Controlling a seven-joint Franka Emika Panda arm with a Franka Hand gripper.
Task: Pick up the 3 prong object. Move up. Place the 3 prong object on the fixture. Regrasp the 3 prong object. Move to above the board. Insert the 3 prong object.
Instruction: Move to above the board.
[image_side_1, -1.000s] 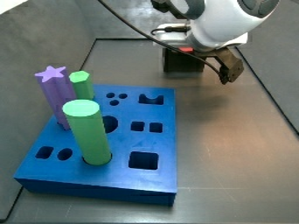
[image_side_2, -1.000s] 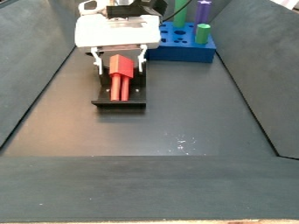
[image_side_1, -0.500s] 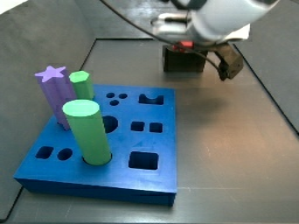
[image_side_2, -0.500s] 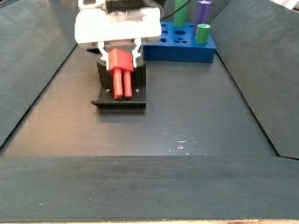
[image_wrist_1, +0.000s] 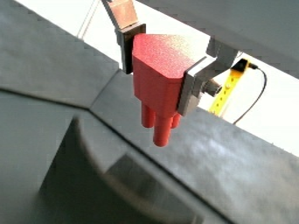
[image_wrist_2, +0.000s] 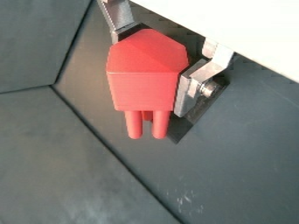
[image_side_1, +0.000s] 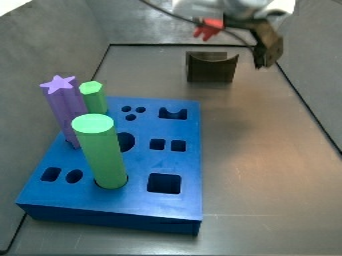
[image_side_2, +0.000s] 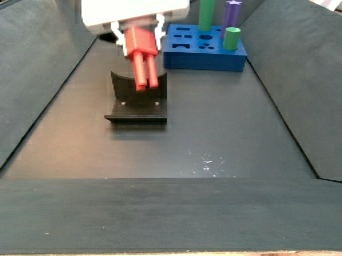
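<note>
Both wrist views show the gripper (image_wrist_1: 167, 61) pinching the 3 prong object (image_wrist_1: 160, 77): the silver finger plates (image_wrist_2: 201, 80) press against its two flanks, and its prongs point away from the camera toward the dark floor. The grip contact is visible in these views.

In a side view, the 3 prong object (image_side_2: 142, 58) hangs from the gripper (image_side_2: 140, 35) above the fixture (image_side_2: 136, 106), apparently clear of it, though its lower end overlaps the fixture's upright. The board (image_side_2: 205, 48) lies beyond. This view shows the finger contact.

In the remaining side view, the gripper (image_side_1: 238, 28) sits at the upper frame edge above the fixture (image_side_1: 211, 67), with the red piece barely visible. The board (image_side_1: 127, 161) carries two green cylinders (image_side_1: 96, 151) and a purple star peg (image_side_1: 62, 105).

Compared with one second ago, the gripper has risen, lifting the red piece off the fixture.
</note>
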